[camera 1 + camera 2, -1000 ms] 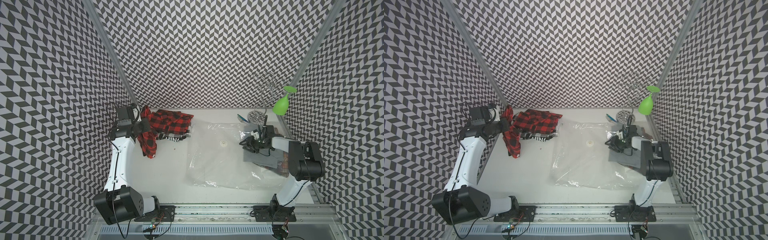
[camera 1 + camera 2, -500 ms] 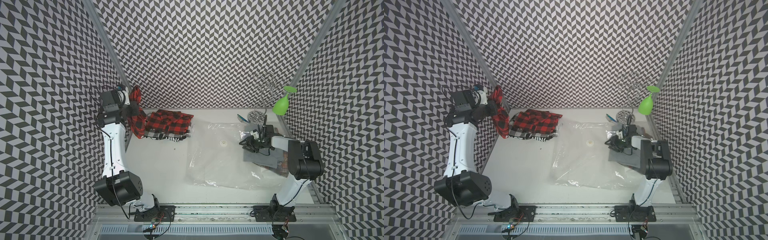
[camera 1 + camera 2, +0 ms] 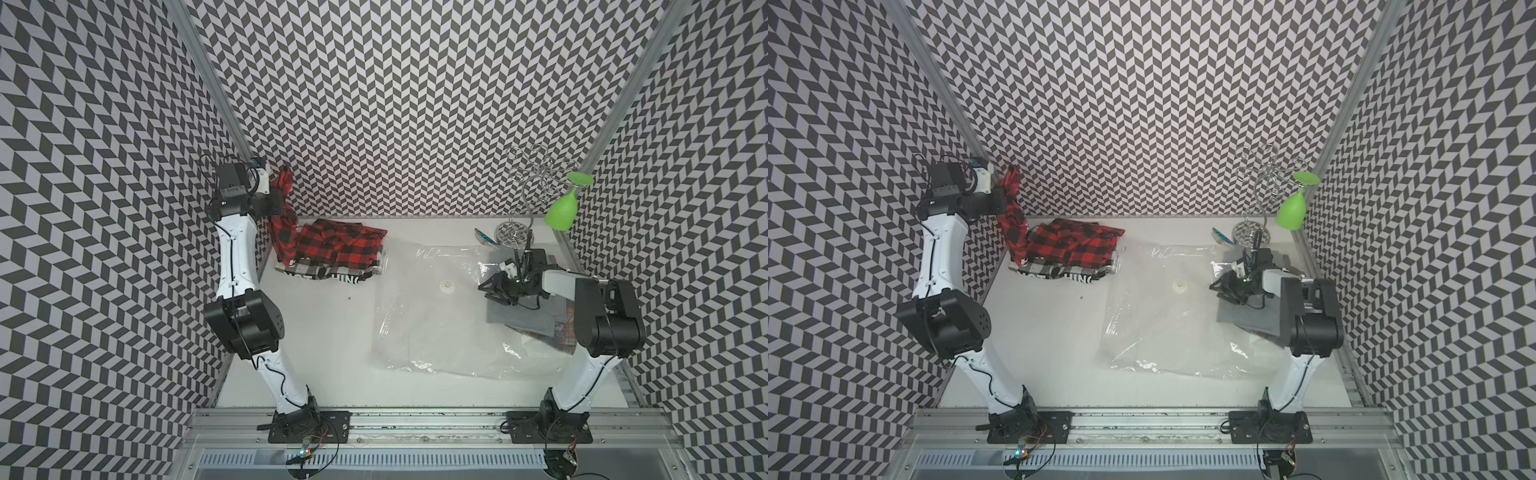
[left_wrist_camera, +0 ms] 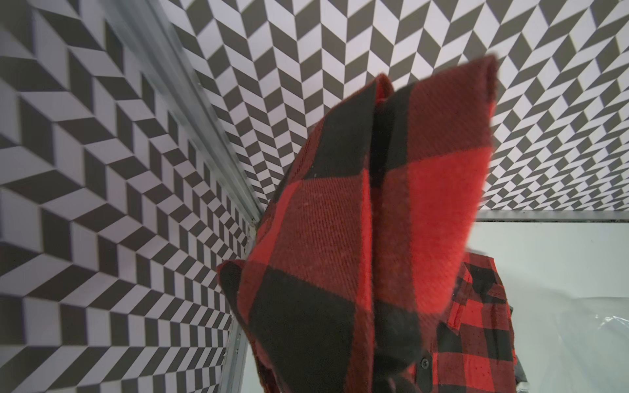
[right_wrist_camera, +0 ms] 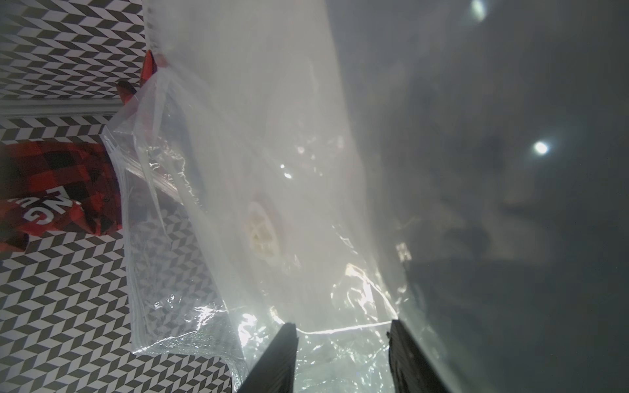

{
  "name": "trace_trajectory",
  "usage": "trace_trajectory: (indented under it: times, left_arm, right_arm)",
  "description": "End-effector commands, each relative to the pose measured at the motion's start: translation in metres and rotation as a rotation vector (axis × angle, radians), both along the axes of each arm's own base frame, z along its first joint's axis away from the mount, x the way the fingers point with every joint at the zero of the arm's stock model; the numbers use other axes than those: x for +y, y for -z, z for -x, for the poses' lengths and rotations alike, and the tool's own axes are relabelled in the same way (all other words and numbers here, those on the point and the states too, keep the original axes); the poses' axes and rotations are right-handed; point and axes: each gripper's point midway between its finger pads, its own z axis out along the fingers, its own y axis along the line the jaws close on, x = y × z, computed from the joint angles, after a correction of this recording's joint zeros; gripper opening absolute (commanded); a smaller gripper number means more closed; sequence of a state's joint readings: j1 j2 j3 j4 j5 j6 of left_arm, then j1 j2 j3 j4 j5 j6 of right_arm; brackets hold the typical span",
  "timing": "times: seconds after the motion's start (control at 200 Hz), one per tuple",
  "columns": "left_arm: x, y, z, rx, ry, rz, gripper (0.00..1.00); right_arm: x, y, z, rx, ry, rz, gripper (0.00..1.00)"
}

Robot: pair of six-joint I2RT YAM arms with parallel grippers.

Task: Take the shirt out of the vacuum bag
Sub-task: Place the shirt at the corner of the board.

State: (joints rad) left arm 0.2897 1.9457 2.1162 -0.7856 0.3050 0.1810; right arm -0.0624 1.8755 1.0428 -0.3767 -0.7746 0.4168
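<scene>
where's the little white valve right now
In both top views the valve sits on the vacuum bag, mid-table, between the plaid shirt and the right gripper.

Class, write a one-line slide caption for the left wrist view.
A red plaid shirt hangs before the chevron wall, its other end lying on the table.

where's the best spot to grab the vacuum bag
Likely the crinkled near edge of the vacuum bag, coming in low from the front. It lies flat on the table, and only that wrinkled rim looks raised enough to pinch.
</scene>
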Motion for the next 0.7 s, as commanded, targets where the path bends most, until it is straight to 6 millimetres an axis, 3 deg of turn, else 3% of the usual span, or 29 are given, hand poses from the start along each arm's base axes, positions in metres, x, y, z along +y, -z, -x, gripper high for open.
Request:
trace_trajectory:
  times: [0.0, 0.23, 0.696]
  left_arm:
    - [-0.025, -0.011, -0.014, -0.04, 0.082, -0.069, 0.0]
    - [-0.045, 0.001, -0.033, -0.028, 0.102, -0.165, 0.0]
    - [-0.146, 0.065, -0.042, 0.085, 0.353, -0.162, 0.0]
  right_arm:
    - [-0.011, 0.018, -0.001, 0.029, 0.013, 0.057, 0.47]
    - [-0.011, 0.021, -0.001, 0.036, 0.009, 0.062, 0.47]
    - [-0.011, 0.021, -0.002, 0.033, 0.008, 0.063, 0.47]
